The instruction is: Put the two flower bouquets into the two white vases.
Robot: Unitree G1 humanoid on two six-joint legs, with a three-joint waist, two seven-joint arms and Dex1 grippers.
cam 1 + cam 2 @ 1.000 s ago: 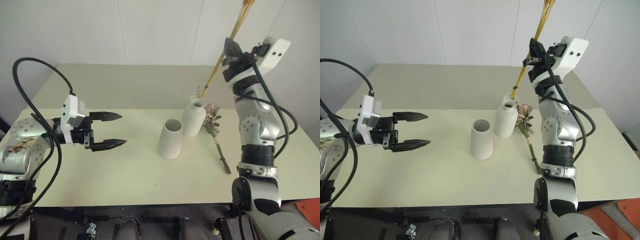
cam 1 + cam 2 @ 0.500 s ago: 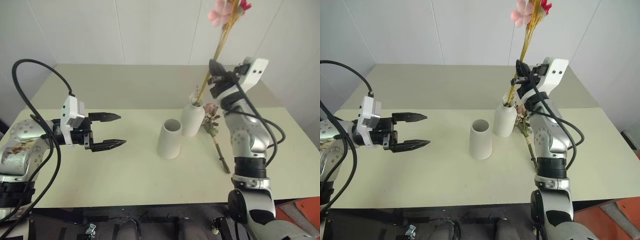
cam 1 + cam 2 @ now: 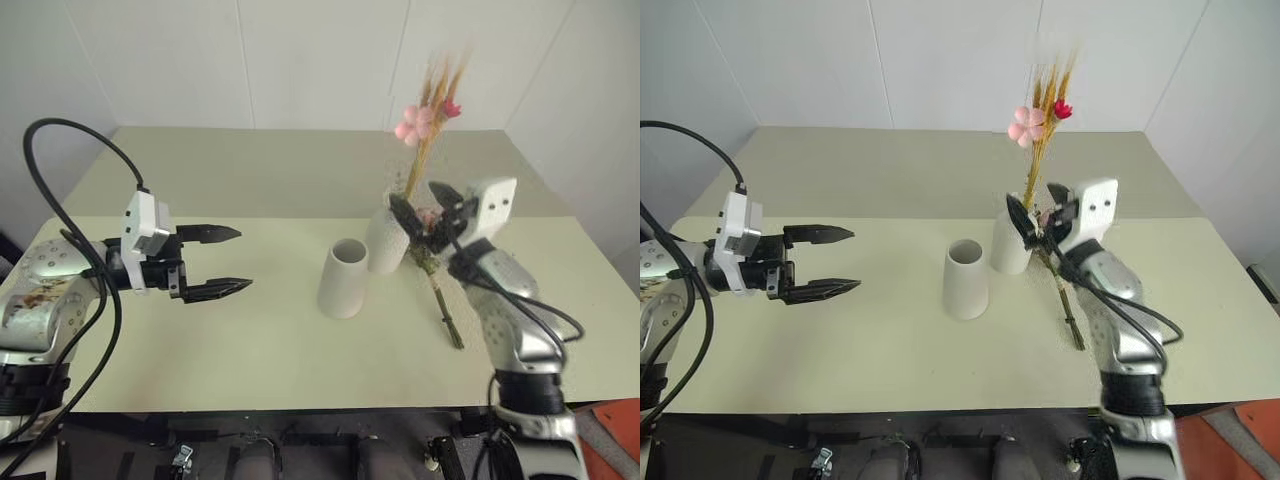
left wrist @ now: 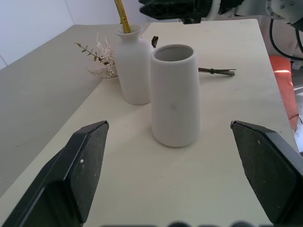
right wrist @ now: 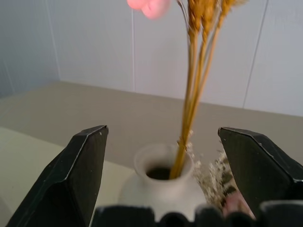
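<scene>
Standing in bottle vase [image 3: 386,240]: slim bouquet [image 3: 424,140], leaning toward 1 o'clock.
Right gripper [image 3: 428,208]: fingers spread, around its stems.
Bushy bouquet [image 3: 432,270]: on table [image 3: 250,340], at 3 o'clock of vase.
Left gripper [image 3: 222,262]: fingers spread, empty.

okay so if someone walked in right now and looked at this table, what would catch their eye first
Probably the slim bouquet, its yellow stems standing in the narrow-necked vase mid-table, with the right gripper open right beside it. Next, the bushy bouquet lying flat on the table beside that vase, and the wide cylinder vase standing empty.
</scene>
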